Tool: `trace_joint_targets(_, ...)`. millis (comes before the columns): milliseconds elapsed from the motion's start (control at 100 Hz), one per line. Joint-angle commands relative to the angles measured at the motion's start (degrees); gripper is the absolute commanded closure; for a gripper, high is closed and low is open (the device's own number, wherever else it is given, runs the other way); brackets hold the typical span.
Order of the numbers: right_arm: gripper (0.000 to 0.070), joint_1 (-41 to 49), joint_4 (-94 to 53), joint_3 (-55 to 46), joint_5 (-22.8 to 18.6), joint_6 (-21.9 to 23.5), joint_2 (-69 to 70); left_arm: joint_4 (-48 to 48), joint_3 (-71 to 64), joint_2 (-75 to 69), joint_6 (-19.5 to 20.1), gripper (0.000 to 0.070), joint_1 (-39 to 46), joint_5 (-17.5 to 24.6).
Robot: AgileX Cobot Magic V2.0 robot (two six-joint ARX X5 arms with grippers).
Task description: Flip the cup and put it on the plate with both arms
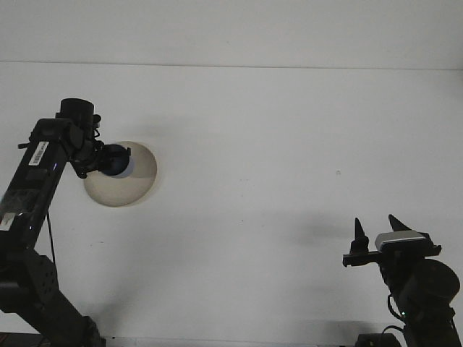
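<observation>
A beige round plate (130, 186) lies on the white table at the left. A dark blue cup (116, 161) with a pale rim is held over the plate's upper left part by my left gripper (108, 159), which is shut on it. Whether the cup touches the plate I cannot tell. My right gripper (376, 231) stands open at the lower right, its two dark fingertips pointing up with nothing between them, far from the plate.
The left arm (36, 188) rises from the lower left corner along the left edge. The table's far edge (231, 65) runs across the top.
</observation>
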Motion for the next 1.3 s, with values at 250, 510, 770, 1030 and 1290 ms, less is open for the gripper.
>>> trace_joint_targets(250, 0.0216, 0.1, 0.6, 0.5, 0.0, 0.5, 0.2, 0.7, 1.2, 3.6, 0.1, 0.0682, 0.6, 0.1)
trace_joint_targets(510, 0.0216, 0.1, 0.6, 0.5, 0.0, 0.5, 0.2, 0.9, 1.2, 6.0, -0.3, 0.0659, 1.7, 0.2)
trace_joint_targets(770, 0.0216, 0.1, 0.6, 0.5, 0.0, 0.5, 0.2, 2.1, 1.2, 6.7, -0.6, 0.0385, 2.1, 0.3)
trace_joint_targets(1030, 0.0216, 0.1, 0.6, 0.5, 0.0, 0.5, 0.2, 2.1, 3.9, 6.7, -0.6, 0.0154, 2.1, 0.6)
trace_joint_targets(1290, 0.0216, 0.1, 0.5, 0.5, 0.0, 0.5, 0.2, -3.2, 12.8, 6.5, -1.3, 0.0154, 2.1, 0.7)
